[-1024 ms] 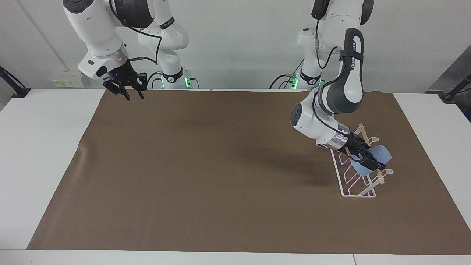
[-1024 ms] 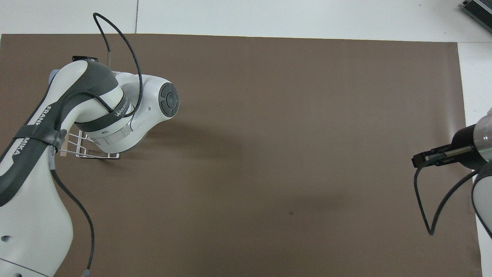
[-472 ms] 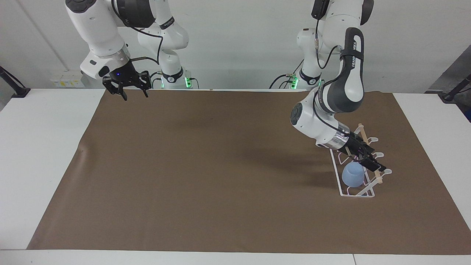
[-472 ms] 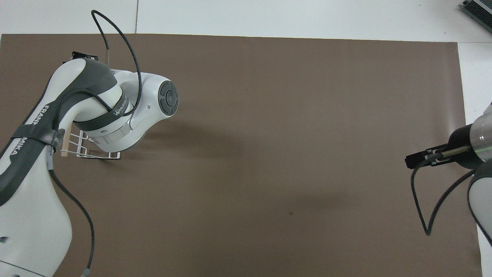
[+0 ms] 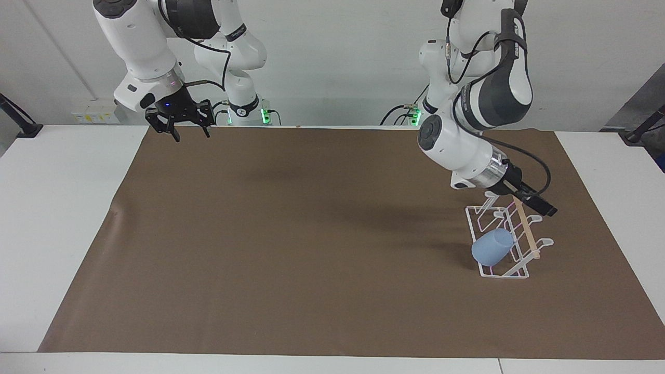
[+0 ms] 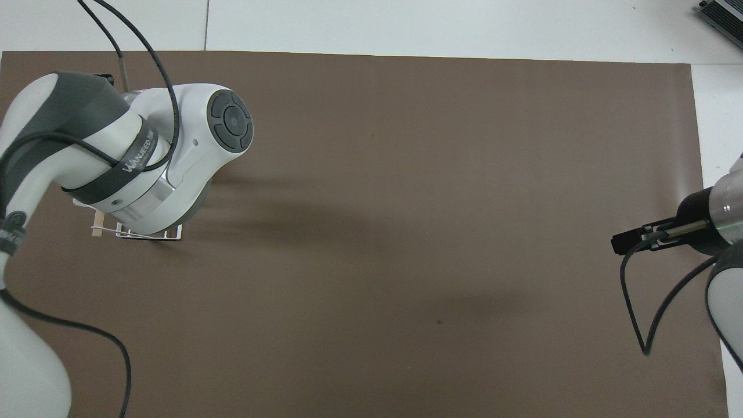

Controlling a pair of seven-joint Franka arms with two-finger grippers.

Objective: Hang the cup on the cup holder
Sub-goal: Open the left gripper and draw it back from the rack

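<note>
The light-blue cup (image 5: pixel 490 248) sits tilted on a looped prong of the white wire cup holder (image 5: pixel 504 277), at the holder's end farther from the robots, with its base pointing toward the middle of the table. The wooden dowel (image 5: pixel 526 228) runs along the holder's top. My left gripper (image 5: pixel 543 208) is empty and raised over the holder's nearer end, clear of the cup. My right gripper (image 5: pixel 179 132) waits open over the mat's edge near its base. In the overhead view the left arm hides the cup, and only the holder's edge (image 6: pixel 148 236) shows.
A brown mat (image 5: pixel 311 249) covers most of the white table (image 5: pixel 62 218). The holder stands toward the left arm's end. The right gripper's tip (image 6: pixel 621 242) shows at the mat's edge in the overhead view.
The left gripper let go of the cup, which settled onto the holder's prong. The gripper then rose and drew back toward the robots. The right gripper opened wider in place.
</note>
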